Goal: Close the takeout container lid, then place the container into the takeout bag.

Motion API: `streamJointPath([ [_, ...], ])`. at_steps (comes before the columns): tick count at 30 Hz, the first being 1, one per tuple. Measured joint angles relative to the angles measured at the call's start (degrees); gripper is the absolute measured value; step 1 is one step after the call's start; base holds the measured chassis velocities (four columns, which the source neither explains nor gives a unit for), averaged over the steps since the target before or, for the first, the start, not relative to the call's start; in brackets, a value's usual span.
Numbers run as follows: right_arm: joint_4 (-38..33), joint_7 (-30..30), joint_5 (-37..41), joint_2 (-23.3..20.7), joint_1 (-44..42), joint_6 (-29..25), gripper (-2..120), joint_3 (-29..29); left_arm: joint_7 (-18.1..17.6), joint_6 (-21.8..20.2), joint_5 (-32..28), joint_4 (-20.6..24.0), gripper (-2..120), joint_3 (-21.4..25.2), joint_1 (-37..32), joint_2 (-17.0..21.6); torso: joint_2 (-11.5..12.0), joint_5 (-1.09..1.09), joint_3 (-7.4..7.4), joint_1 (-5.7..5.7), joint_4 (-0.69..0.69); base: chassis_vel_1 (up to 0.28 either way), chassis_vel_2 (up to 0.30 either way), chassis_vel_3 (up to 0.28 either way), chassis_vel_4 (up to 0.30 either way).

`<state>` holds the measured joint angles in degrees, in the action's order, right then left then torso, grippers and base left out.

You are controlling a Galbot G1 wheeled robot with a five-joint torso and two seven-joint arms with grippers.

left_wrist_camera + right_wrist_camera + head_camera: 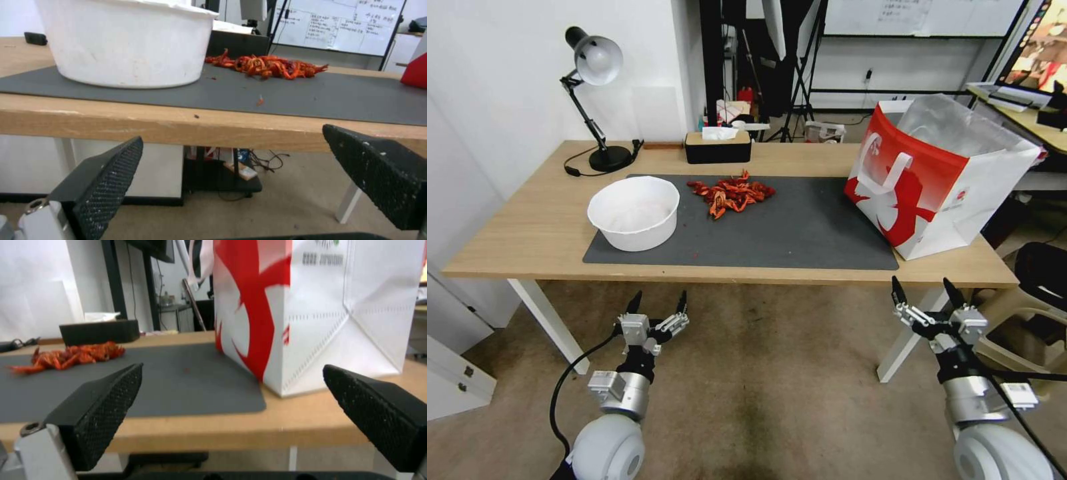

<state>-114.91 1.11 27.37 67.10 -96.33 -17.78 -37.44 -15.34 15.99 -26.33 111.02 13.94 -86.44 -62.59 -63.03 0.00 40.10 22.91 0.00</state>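
From the head view I hold the left gripper [658, 301] and right gripper [926, 291] below the front edge of the wooden tabletop [527, 227], both with jaws spread and nothing between them. The large red-and-white paper takeout bag [934, 180] stands at the tabletop's right end, mouth up, leaning slightly, its long axis running back and to the right. A round white bowl [634, 212] and a pile of red crayfish shells [731, 192] sit on the dark grey mat [800, 230]. I see no clear clamshell container.

Left wrist view: bowl near, gripper well apart from it.

Right wrist view: bag corner ahead. Risk: a careless approach could tip the leaning bag.
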Motion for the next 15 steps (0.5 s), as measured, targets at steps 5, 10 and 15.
streamJointPath([
  [5, 1.40, -0.02, -0.89, 0.79, 0.10, -0.82, 100, 0.97, 0.23, 0.77, 0.59, -0.29, 100, -0.02, -0.38, -0.57, 0.00, 0.01, 0.00, 0.00, 0.01, 0.000, 0.000, 0.000, 0.000],
  [10, 1.54, -0.02, -0.95, 0.83, 0.26, -0.88, 100, 1.06, 0.20, 0.86, 0.68, -0.31, 100, -0.03, -0.44, -0.66, 0.00, 0.00, 0.00, 0.01, 0.00, 0.000, 0.000, 0.000, 0.000],
  [15, 1.54, -0.02, -0.94, 0.77, 0.33, -0.89, 100, 1.08, 0.16, 0.86, 0.69, -0.34, 100, -0.05, -0.44, -0.66, 0.00, 0.00, 0.00, 0.01, 0.00, 0.000, 0.000, 0.000, 0.000],
])
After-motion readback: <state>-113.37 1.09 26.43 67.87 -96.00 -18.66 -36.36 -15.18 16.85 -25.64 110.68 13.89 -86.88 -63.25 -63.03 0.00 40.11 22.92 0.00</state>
